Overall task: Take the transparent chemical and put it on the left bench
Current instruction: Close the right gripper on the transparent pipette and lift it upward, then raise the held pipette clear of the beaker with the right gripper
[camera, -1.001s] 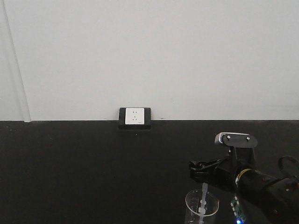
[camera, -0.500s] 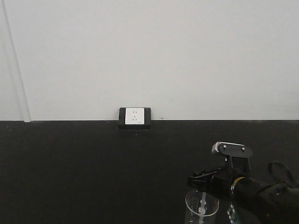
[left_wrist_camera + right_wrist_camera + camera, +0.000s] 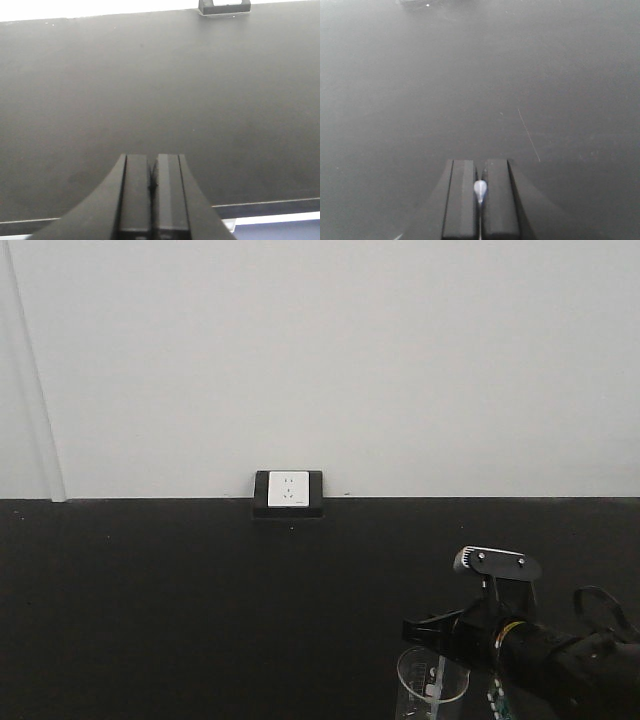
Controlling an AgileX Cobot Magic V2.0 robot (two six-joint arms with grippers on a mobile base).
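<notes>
The transparent chemical, a small clear beaker (image 3: 430,685) with a thin dropper (image 3: 440,668) standing in it, is at the bottom right of the front view, over the black left bench (image 3: 200,600). My right gripper (image 3: 412,628) reaches in from the right, just above the beaker's rim. In the right wrist view the right gripper (image 3: 480,162) is shut, with a pale translucent part (image 3: 480,190) of the dropper pinched between its fingers. My left gripper (image 3: 151,157) is shut and empty above the bench (image 3: 150,75). It is out of the front view.
A white socket in a black frame (image 3: 289,492) sits where the bench meets the white wall (image 3: 320,360); it also shows in the left wrist view (image 3: 224,6). The bench's front edge (image 3: 265,205) runs just under my left gripper. A thin pale scratch (image 3: 529,135) marks the bench.
My right arm has come down a little and the beaker has stayed in the same place in the front view. Most of the drop came in the first half second.
</notes>
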